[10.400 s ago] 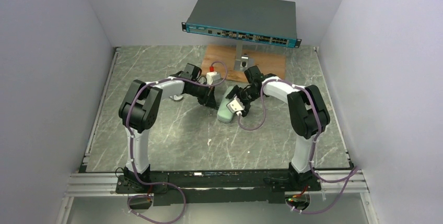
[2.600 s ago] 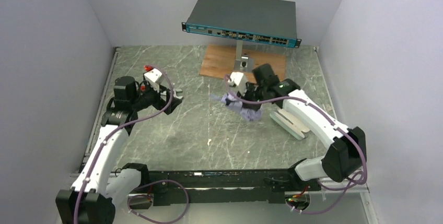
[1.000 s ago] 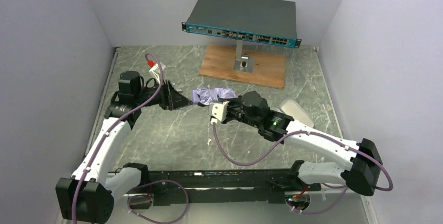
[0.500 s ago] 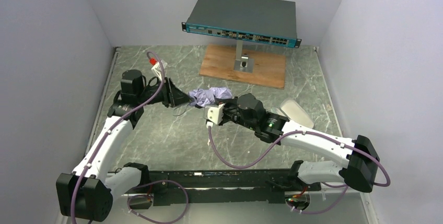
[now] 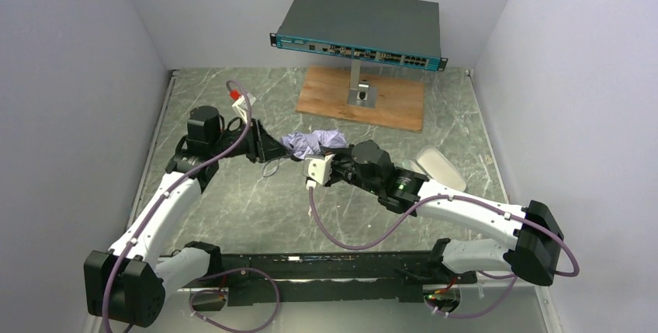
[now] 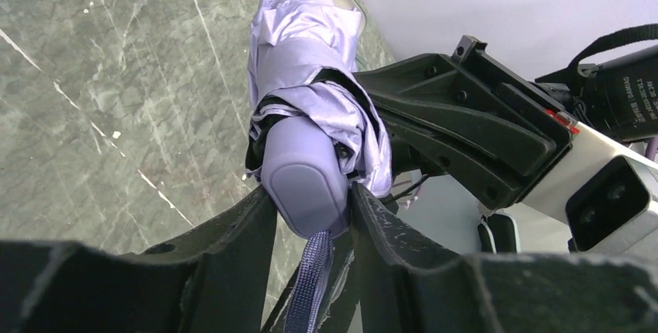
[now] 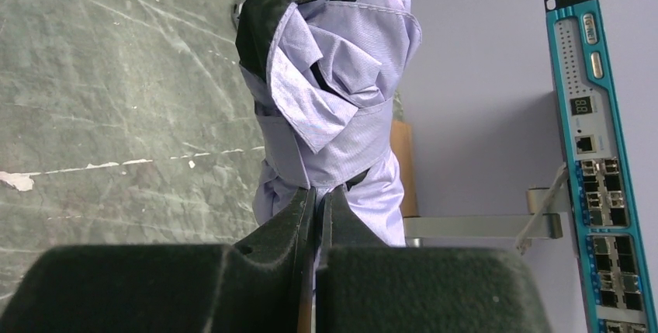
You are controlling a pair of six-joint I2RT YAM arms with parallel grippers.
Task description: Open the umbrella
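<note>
Umbrella (image 5: 314,143): one, folded, being held between two tools over the middle of the desk (image 5: 233,209).
Left tool (image 6: 309,197): one, pinching the umbrella's handle (image 6: 303,182).
Right tool (image 7: 316,193): one, pressing together on the fabric.
Case (image 5: 438,168): one, lying beside the right arm.

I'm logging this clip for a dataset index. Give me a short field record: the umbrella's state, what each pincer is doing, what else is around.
umbrella: folded, fabric bunched, not yet open
left pincer: closed on the lavender handle
right pincer: shut, pinching the fabric
case: pale, oblong, on the table beside the right arm
network switch: on a stand at the back
</note>
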